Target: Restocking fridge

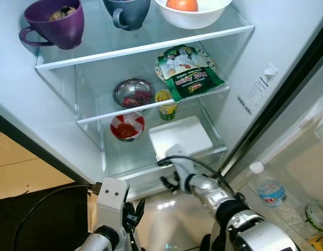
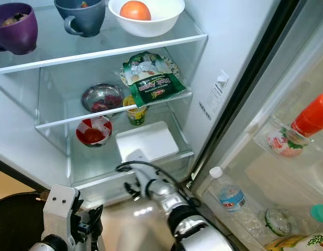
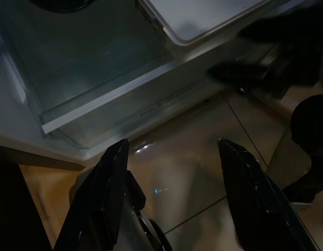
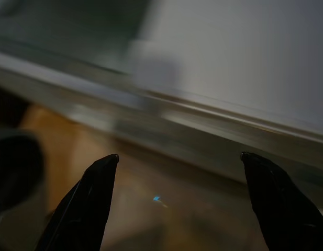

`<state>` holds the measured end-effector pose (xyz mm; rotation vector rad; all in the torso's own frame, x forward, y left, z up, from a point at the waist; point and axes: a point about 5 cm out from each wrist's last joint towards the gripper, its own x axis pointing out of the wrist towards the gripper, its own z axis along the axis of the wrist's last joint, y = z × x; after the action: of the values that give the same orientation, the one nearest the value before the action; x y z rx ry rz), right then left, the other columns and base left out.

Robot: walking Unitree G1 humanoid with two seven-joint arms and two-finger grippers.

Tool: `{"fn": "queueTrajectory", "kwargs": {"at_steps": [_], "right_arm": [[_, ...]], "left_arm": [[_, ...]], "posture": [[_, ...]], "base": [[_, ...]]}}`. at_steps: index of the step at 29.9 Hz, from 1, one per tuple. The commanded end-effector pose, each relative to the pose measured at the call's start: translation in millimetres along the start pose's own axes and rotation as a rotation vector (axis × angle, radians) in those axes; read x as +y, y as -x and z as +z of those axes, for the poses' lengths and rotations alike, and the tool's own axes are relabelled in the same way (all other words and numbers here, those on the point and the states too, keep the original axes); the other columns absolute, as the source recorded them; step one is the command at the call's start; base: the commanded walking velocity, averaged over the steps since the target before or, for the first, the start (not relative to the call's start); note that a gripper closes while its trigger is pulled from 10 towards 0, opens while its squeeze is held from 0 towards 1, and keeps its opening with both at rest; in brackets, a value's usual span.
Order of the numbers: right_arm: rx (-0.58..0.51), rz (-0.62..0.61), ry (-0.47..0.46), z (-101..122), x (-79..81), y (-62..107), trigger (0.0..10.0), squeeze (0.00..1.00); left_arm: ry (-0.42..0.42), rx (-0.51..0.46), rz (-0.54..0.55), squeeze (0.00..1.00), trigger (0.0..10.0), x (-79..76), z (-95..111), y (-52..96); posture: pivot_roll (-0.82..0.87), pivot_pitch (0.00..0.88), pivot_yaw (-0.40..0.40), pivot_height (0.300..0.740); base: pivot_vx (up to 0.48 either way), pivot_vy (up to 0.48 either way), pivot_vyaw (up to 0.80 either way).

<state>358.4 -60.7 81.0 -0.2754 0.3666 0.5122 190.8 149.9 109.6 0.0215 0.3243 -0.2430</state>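
Both grippers are down low in front of the open fridge. Left gripper (image 3: 174, 157) hangs over the shiny floor by the fridge base, fingers spread wide with nothing between them. Right gripper (image 4: 179, 157) is stretched toward the front edge of the bottom glass shelf (image 1: 140, 170), its fingers also wide apart and empty.

Right past the right gripper, a white lidded container (image 1: 179, 137) sits flat on that bottom shelf, near its front. Behind it to the left is a red and white bowl (image 1: 127, 126), and a small yellow cup (image 1: 167, 104) stands just behind the container.

Bottom shelf also has a steel bowl (image 1: 134, 93) with something dark red in it, and the middle shelf has a green packet (image 1: 190, 73) lying on a patterned plate and hanging over the shelf edge. Top shelf: purple mug (image 1: 54, 23), blue-grey mug (image 1: 127, 13), and a white bowl (image 1: 195, 15) holding an orange fruit (image 2: 135, 10).

Over in the door on the right, a water bottle (image 1: 268, 189) and an orange-capped bottle (image 2: 314, 115).
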Motion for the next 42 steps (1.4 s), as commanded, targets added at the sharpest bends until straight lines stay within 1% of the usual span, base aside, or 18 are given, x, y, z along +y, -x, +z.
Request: {"fn": "queueTrajectory", "kwargs": {"at_steps": [1, 3, 4, 7, 8, 12, 14, 15, 18, 28, 29, 31, 32, 33, 35, 36, 37, 42], "right_arm": [[-0.009, -0.028, -0.037, -4.8, -1.2, 1.2, 10.0, 0.0], [-0.072, -0.054, -0.049, 4.8, -10.6, 2.6, 10.0, 0.0], [-0.083, -0.057, -0.046, 7.5, -12.7, 2.9, 10.0, 0.0], [-0.081, -0.042, -0.015, 9.0, -12.1, 2.6, 10.0, 0.0], [-0.076, -0.026, 0.006, 8.4, -9.3, 2.2, 10.0, 0.0], [-0.064, -0.006, 0.023, 6.7, -5.8, 1.7, 10.0, 0.0], [-0.041, 0.055, 0.033, 3.6, 2.3, 0.6, 10.0, 0.0], [-0.041, 0.055, 0.033, 3.6, 2.3, 0.6, 10.0, 0.0], [0.015, 0.132, 0.082, -3.3, 14.8, -0.7, 10.0, 0.0], [0.039, 0.145, 0.14, 2.4, 26.3, -4.8, 10.0, 0.0], [0.036, 0.126, 0.152, 8.7, 29.3, -6.9, 10.0, 0.0], [0.028, 0.101, 0.165, 13.7, 29.5, -8.1, 10.0, 0.0], [0.021, 0.053, 0.174, 19.5, 26.9, -9.2, 10.0, 0.0], [0.021, 0.053, 0.174, 19.5, 26.9, -9.2, 10.0, 0.0], [0.0, -0.023, 0.165, 29.4, 21.8, -10.3, 10.0, 0.0], [0.0, -0.023, 0.165, 29.4, 21.8, -10.3, 10.0, 0.0], [-0.02, -0.084, 0.151, 37.5, 17.3, -10.7, 10.0, 0.0], [-0.03, -0.148, 0.137, 42.9, 11.1, -10.4, 10.0, 0.0]], "left_arm": [[0.007, 0.039, -0.003, 0.0, 10.0, -1.3, -8.3, 1.2], [0.005, 0.035, -0.009, 0.0, 10.0, -2.0, -6.6, -1.4], [0.005, 0.034, -0.01, 0.0, 10.0, -1.8, -5.9, -2.0], [0.004, 0.033, -0.009, 0.0, 10.0, -0.4, -5.3, -2.4], [0.001, 0.035, -0.008, 0.0, 10.0, 0.7, -6.0, -1.8], [-0.001, 0.036, -0.008, 0.0, 10.0, 0.9, -6.4, -1.5], [0.0, 0.032, -0.006, 0.0, 10.0, 0.9, -5.0, -2.0], [0.0, 0.032, -0.006, 0.0, 10.0, 0.9, -5.0, -2.0], [-0.001, 0.029, -0.005, 0.0, 10.0, 1.0, -3.8, -2.1], [-0.003, 0.034, -0.002, 0.0, 10.0, 0.9, -3.0, 2.1], [-0.006, 0.039, 0.003, 0.0, 10.0, 1.7, -3.3, 5.1], [-0.007, 0.042, 0.007, 0.0, 10.0, 2.2, -3.5, 6.5], [-0.008, 0.045, 0.011, 0.0, 10.0, 2.6, -3.6, 8.3], [-0.008, 0.045, 0.011, 0.0, 10.0, 2.6, -3.6, 8.3], [-0.01, 0.049, 0.016, 0.0, 10.0, 3.0, -3.8, 11.5], [-0.01, 0.049, 0.016, 0.0, 10.0, 3.0, -3.8, 11.5], [-0.013, 0.053, 0.022, 0.0, 10.0, 3.3, -3.9, 14.4], [-0.016, 0.058, 0.033, 0.0, 10.0, 5.2, -3.8, 17.2]], "posture": [[0.19, 0.4, 0.008, 0.497], [0.19, 0.396, 0.011, 0.497], [0.19, 0.396, 0.011, 0.497], [0.19, 0.397, 0.013, 0.497], [0.19, 0.399, 0.014, 0.497], [0.19, 0.396, 0.014, 0.497], [0.2, 0.397, 0.014, 0.497], [0.2, 0.397, 0.014, 0.497], [0.2, 0.403, 0.015, 0.497], [0.23, 0.431, 0.02, 0.497], [0.25, 0.442, 0.022, 0.497], [0.25, 0.444, 0.022, 0.497], [0.26, 0.451, 0.023, 0.497], [0.26, 0.451, 0.023, 0.497], [0.28, 0.456, 0.025, 0.497], [0.28, 0.456, 0.025, 0.497], [0.3, 0.46, 0.026, 0.497], [0.31, 0.46, 0.027, 0.497]], "base": [[0.0, 0.0, 0.0], [0.0, 0.0, 0.0], [0.0, 0.0, 0.0], [0.0, 0.0, 0.0], [0.0, 0.0, 0.0], [0.0, 0.0, 0.0], [0.0, 0.0, 0.0], [0.0, 0.0, 0.0], [0.0, 0.0, 0.0], [0.0, 0.0, 0.0], [0.0, 0.0, 0.0], [0.0, 0.0, 0.0], [0.0, 0.0, 0.0], [0.0, 0.0, 0.0], [0.0, 0.0, 0.0], [0.0, 0.0, 0.0], [0.0, 0.0, 0.0], [0.0, 0.0, 0.0]]}}
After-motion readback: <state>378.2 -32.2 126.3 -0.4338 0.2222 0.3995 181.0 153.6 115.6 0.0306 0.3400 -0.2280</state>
